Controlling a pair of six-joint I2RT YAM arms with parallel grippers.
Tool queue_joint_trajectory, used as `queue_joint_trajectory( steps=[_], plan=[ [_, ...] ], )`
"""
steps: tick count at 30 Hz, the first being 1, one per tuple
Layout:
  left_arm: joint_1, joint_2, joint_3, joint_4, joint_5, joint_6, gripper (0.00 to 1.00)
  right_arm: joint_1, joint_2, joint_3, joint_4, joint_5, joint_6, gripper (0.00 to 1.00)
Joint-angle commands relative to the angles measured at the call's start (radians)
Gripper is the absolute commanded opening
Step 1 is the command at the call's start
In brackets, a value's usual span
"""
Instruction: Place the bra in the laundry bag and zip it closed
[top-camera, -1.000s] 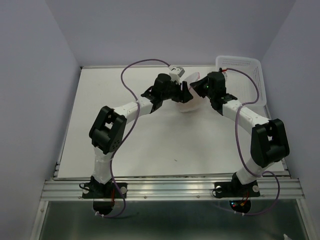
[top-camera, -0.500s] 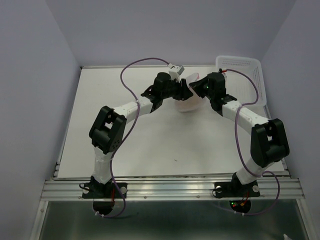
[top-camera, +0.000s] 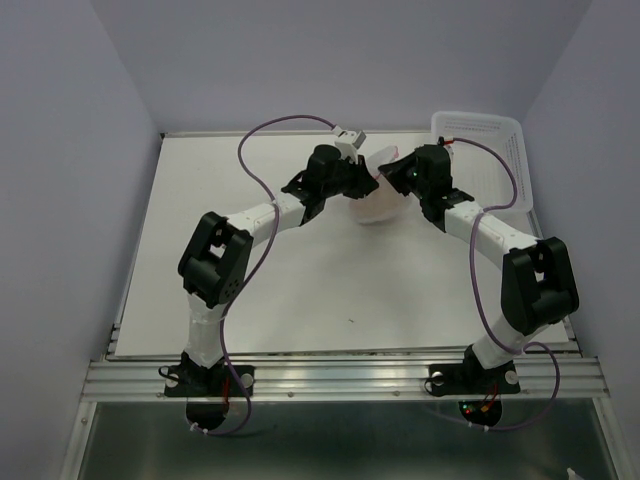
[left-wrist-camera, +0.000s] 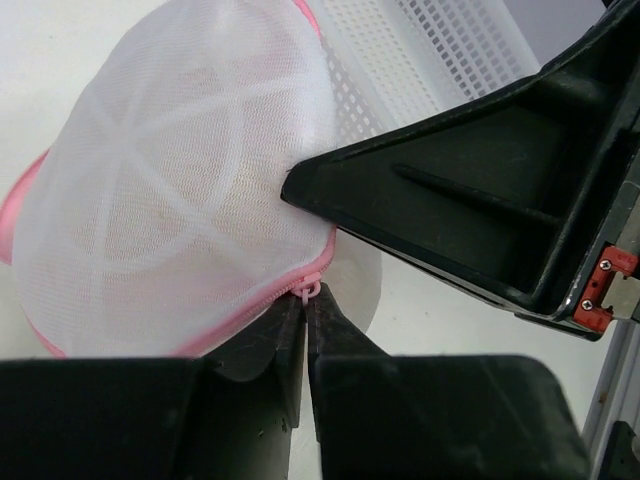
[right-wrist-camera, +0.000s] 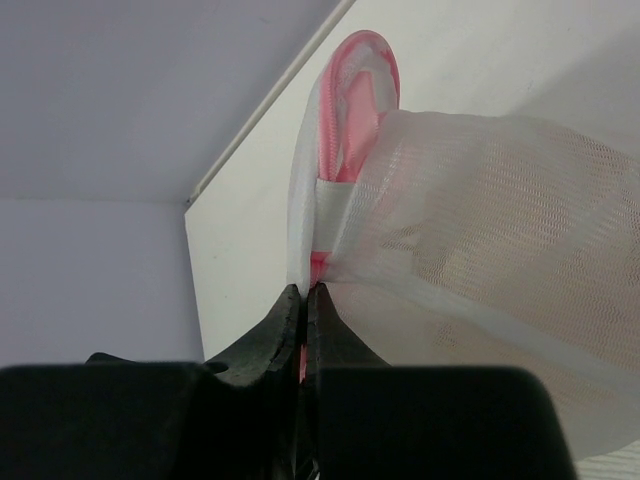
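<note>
The laundry bag (left-wrist-camera: 170, 130) is a white mesh pouch with a pink zipper edge, held up between both grippers at the back of the table (top-camera: 260, 290). A peach tint of the bra (left-wrist-camera: 245, 205) shows faintly through the mesh. My left gripper (left-wrist-camera: 305, 297) is shut on the pink zipper pull (left-wrist-camera: 311, 290). My right gripper (right-wrist-camera: 305, 290) is shut on the bag's pink-trimmed edge (right-wrist-camera: 345, 150). From above, the left gripper (top-camera: 366, 178) and the right gripper (top-camera: 386, 172) nearly meet over the bag (top-camera: 378, 208).
A rigid white perforated basket (top-camera: 490, 140) stands at the back right corner, just behind the right arm; it also shows past the bag as the basket (left-wrist-camera: 430, 50) in the left wrist view. Purple cables loop over both arms.
My left gripper has closed from open onto the zipper pull. The right gripper has kept its hold and the bag has barely moved.
</note>
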Motion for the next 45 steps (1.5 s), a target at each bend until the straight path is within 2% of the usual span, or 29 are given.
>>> queue_joint_trajectory(
  steps=[1, 2, 15, 26, 30, 36, 41, 44, 45],
  plan=[
    [0.0, -0.069, 0.009, 0.081, -0.029, 0.016, 0.03, 0.012, 0.002, 0.002, 0.038, -0.02, -0.01, 0.01],
    [0.0, -0.072, 0.006, 0.08, -0.03, 0.014, 0.0, 0.012, 0.002, 0.002, 0.038, -0.02, -0.011, 0.01],
    [0.03, -0.126, -0.125, 0.011, -0.111, 0.013, 0.0, -0.008, -0.052, 0.022, -0.001, 0.024, -0.123, 0.01],
    [0.078, -0.12, -0.197, -0.027, -0.108, 0.011, 0.0, -0.065, -0.051, 0.045, -0.02, -0.08, -0.172, 0.01],
    [0.109, -0.118, -0.237, -0.026, -0.122, 0.017, 0.0, -0.111, -0.049, 0.067, -0.024, -0.213, -0.235, 0.01],
    [0.155, -0.101, -0.24, -0.032, -0.112, 0.033, 0.0, -0.13, 0.017, 0.14, -0.141, -0.426, -0.397, 0.01],
    [0.149, -0.141, -0.226, -0.055, -0.053, 0.077, 0.0, -0.13, 0.1, 0.217, -0.231, -0.528, -0.531, 0.01],
    [0.129, -0.198, -0.229, -0.101, -0.064, 0.103, 0.0, -0.13, 0.127, 0.272, -0.27, -0.529, -0.631, 0.22],
    [0.124, -0.221, -0.231, -0.124, -0.065, 0.102, 0.0, -0.13, 0.135, 0.295, -0.296, -0.529, -0.705, 0.39]
  ],
)
